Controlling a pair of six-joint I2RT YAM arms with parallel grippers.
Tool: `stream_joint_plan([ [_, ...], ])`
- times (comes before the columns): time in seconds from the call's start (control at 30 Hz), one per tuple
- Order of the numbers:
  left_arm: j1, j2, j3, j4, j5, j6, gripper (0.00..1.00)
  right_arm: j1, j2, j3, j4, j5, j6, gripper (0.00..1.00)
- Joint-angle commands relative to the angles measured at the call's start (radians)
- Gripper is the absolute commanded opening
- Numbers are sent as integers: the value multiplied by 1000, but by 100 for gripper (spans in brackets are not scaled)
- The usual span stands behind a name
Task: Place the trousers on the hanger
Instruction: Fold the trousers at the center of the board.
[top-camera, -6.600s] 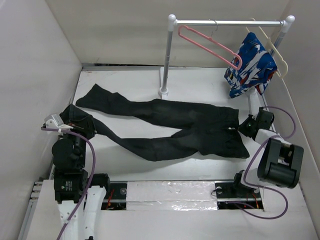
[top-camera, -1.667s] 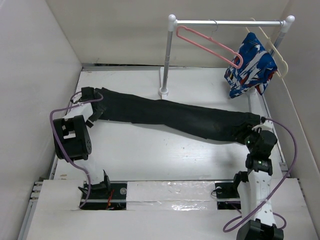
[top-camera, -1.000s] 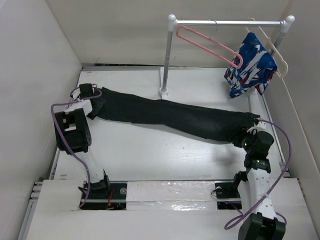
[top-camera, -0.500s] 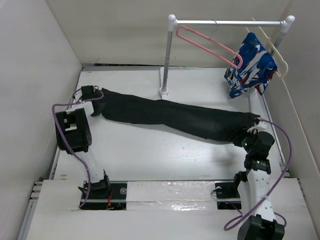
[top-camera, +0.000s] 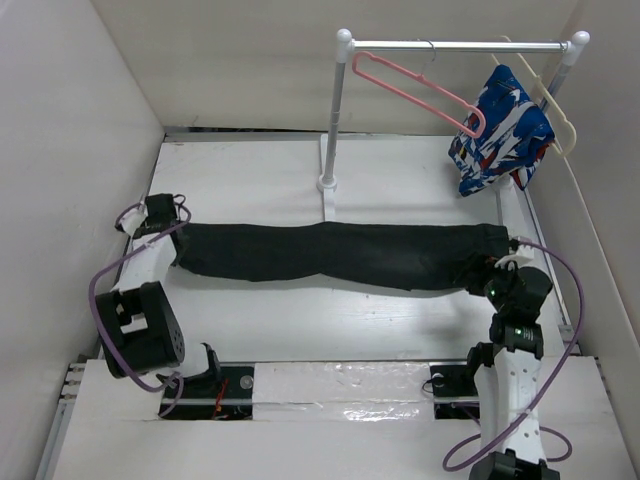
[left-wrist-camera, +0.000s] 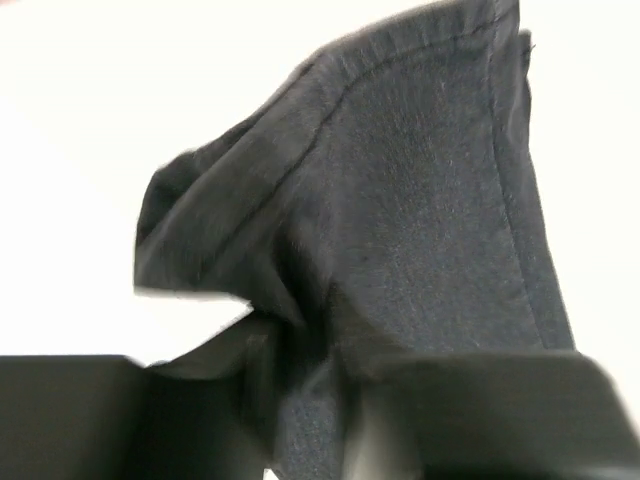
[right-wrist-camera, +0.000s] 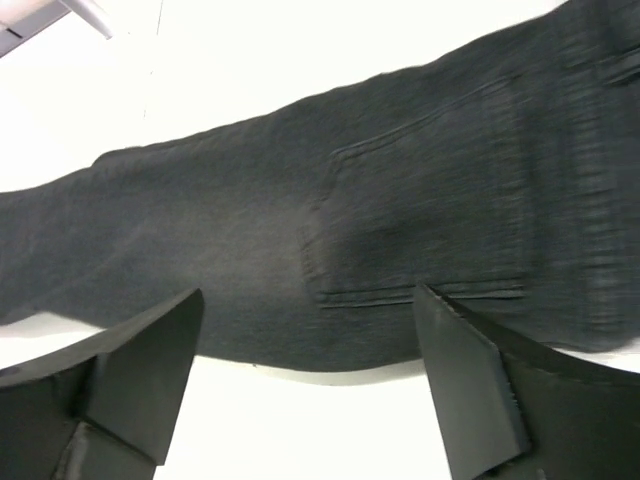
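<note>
At the near edge of the white table (top-camera: 300, 320), both arms are reaching forward toward opposite ends of the trousers (top-camera: 330, 255). On the left, the left gripper (left-wrist-camera: 300, 400) is clamping down on the bunched leg end of the black fabric, which is rising in folds from between its two dark fingers. On the right, the right gripper (right-wrist-camera: 300, 370) is standing with its jaws spread wide, holding nothing. Its fingers (right-wrist-camera: 130, 360) are hovering just over the waist end, where a stitched back pocket (right-wrist-camera: 420, 220) is showing. Whether they are touching the cloth cannot be told. Between the two grippers the trousers are lying flat as one long dark band, stretching across the middle of the table from left to right. Farther back, a white post (top-camera: 335, 110) is standing on the table just beyond the trousers, carrying a horizontal rail (top-camera: 450, 45). The pink hanger (top-camera: 420, 90) is hanging empty from that rail, well apart from the trousers. To its right, a blue, white and red patterned garment (top-camera: 500, 130) is hanging on a cream hanger (top-camera: 555, 100).
</note>
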Motion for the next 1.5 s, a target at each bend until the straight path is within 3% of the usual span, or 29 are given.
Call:
stream_joint_plan([
  [0.0,59,-65,31,-81,-107,-3,23,4,-19,55,-32,16,-17,94],
  [0.07,59,-90,83,-88,-107,42,46,4,-7,51,-18,47,-3,95],
  [0.1,59,-125,97,-84,-90,58,51,4,14,54,-17,55,2,95],
  [0.17,38,-174,126,-47,-30,76,55,4,38,57,0,76,25,95],
  [0.23,-57,-248,129,0,7,106,55,4,77,61,21,102,52,96],
  [0.33,-172,-308,131,68,72,90,49,-5,131,80,41,183,95,97],
  [0.37,-262,-316,124,103,82,86,40,-14,142,89,40,218,102,97],
  [0.6,-684,-388,-7,342,117,11,1,-155,199,213,-31,505,97,100],
  [0.8,-872,-359,-130,551,149,20,0,-292,249,161,-5,549,148,96],
  [0.97,-1089,-325,-167,565,-51,76,0,-352,386,117,93,405,215,98],
  [1.07,-1160,-299,-167,544,-145,98,0,-373,471,89,165,346,258,99],
  [1.17,-1169,-302,-205,565,-159,101,0,-407,569,42,331,302,319,99],
  [1.27,-1169,-331,-256,599,-160,104,0,-407,674,69,365,220,310,99],
  [1.47,-1169,-357,-294,608,-177,106,1,-407,844,98,489,122,332,89],
])
